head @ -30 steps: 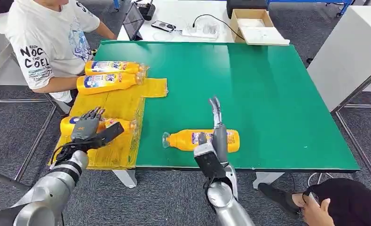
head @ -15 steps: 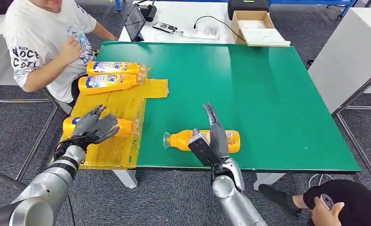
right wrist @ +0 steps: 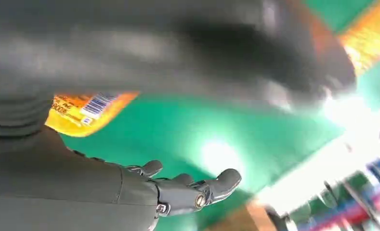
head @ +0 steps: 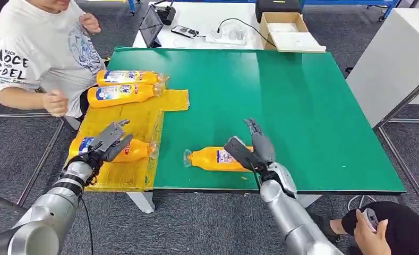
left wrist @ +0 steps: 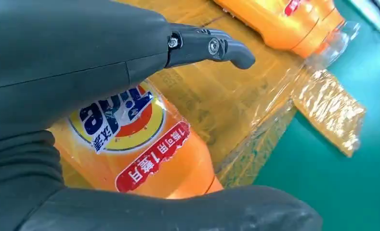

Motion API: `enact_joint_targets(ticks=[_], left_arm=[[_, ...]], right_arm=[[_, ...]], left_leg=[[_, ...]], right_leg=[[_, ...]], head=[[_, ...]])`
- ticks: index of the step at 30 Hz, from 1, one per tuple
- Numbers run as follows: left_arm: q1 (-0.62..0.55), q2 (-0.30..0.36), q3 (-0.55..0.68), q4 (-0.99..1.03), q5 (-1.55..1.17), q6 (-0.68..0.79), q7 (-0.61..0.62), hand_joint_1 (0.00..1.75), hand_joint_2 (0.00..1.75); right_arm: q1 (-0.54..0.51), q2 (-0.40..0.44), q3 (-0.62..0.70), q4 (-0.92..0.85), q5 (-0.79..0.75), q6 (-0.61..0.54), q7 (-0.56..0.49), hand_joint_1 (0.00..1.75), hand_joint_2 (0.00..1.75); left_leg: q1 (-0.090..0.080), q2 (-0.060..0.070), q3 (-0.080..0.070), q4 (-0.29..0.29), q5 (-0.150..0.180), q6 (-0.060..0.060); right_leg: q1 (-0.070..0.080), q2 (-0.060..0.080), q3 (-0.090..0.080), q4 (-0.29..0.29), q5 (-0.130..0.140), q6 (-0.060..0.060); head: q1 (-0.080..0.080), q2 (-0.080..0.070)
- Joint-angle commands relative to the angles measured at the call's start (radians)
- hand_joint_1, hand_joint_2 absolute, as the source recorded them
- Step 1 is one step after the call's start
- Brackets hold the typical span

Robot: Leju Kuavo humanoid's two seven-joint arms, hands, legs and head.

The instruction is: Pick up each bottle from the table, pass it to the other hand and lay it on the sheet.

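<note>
Just beneath the spread right hand (head: 256, 147) lies the bottle (head: 213, 158), ungrasped.

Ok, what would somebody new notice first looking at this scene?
Probably the orange bottles: two side by side at the far end of the yellow sheet, a third under the open left hand, and one more bottle on the green table beside the open right hand.

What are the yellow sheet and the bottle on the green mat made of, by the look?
Yellow sheet: thin plastic film, probably; it looks glossy and crinkled, and semi-transparent at the edge in the left wrist view.
Bottle beside the right robot hand: glossy orange plastic, apparently, with a clear cap and printed label.
Green mat: smooth and somewhat glossy, material unclear.
</note>
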Motion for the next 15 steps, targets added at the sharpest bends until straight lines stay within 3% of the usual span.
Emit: enact_joint_targets(ticks=[1, 4, 11, 15], left_arm=[[0.061, -0.015, -0.019, 0.038, 0.045, 0.029, -0.012, 0.00, 0.00], [0.062, -0.014, -0.020, 0.038, 0.045, 0.029, -0.012, 0.00, 0.00], [0.077, -0.102, -0.024, -0.049, 0.229, 0.375, -0.142, 0.00, 0.00], [0.090, -0.135, -0.061, -0.086, 0.274, 0.515, -0.194, 0.00, 0.00]], right_arm=[[-0.144, -0.037, 0.027, 0.262, 0.028, 0.043, 0.011, 0.00, 1.75], [-0.141, -0.035, 0.027, 0.261, 0.028, 0.040, 0.012, 0.00, 1.75], [-0.153, -0.073, 0.106, 0.321, 0.044, 0.207, -0.003, 0.00, 1.75], [-0.141, -0.099, 0.133, 0.310, 0.021, 0.227, -0.052, 0.00, 1.75]], left_leg=[[0.000, 0.005, 0.000, -0.002, 0.000, 0.000], [0.000, 0.005, 0.000, -0.002, 0.000, 0.000], [0.000, 0.002, -0.004, 0.000, 0.000, 0.000], [0.001, 0.001, -0.005, 0.000, 0.000, 0.000]], right_leg=[[0.000, 0.003, -0.002, -0.001, 0.001, -0.003], [0.001, 0.004, -0.002, -0.002, 0.001, -0.003], [0.001, 0.001, -0.005, -0.001, 0.000, -0.002], [0.002, 0.000, -0.006, -0.002, 0.000, -0.002]], head=[[0.000, 0.000], [0.000, 0.000], [0.000, 0.000], [0.000, 0.000]])
